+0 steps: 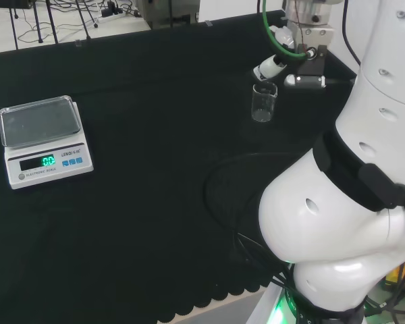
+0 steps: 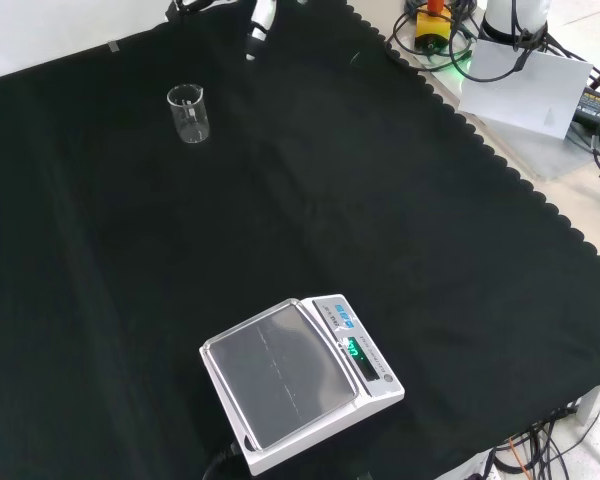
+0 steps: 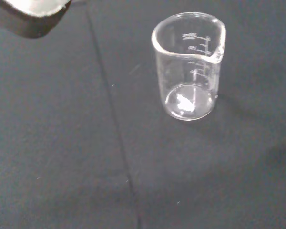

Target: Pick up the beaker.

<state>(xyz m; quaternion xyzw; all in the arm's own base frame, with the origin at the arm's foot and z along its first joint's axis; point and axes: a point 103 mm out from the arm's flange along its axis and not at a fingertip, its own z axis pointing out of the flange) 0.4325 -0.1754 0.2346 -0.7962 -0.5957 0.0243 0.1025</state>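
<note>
A small clear glass beaker (image 1: 264, 102) stands upright and empty on the black cloth; the front view shows the beaker (image 2: 188, 113) at the upper left. In the wrist view the beaker (image 3: 188, 67) is close, with its spout and printed marks plain to see. The hand (image 1: 278, 63) hovers just above and to the right of the beaker in the head view, clear of the glass, its fingers relaxed and holding nothing. One finger (image 2: 259, 28) dips in at the top of the front view, right of the beaker. A blurred part of the hand (image 3: 33, 12) sits at a corner of the wrist view.
A white digital scale (image 1: 44, 138) with a clear tray rests at the left in the head view, while the front view has the scale (image 2: 295, 385) near the bottom. The arm's white links (image 1: 351, 202) fill the right of the head view. The cloth's scalloped edge (image 2: 500, 160) runs along the right in the front view.
</note>
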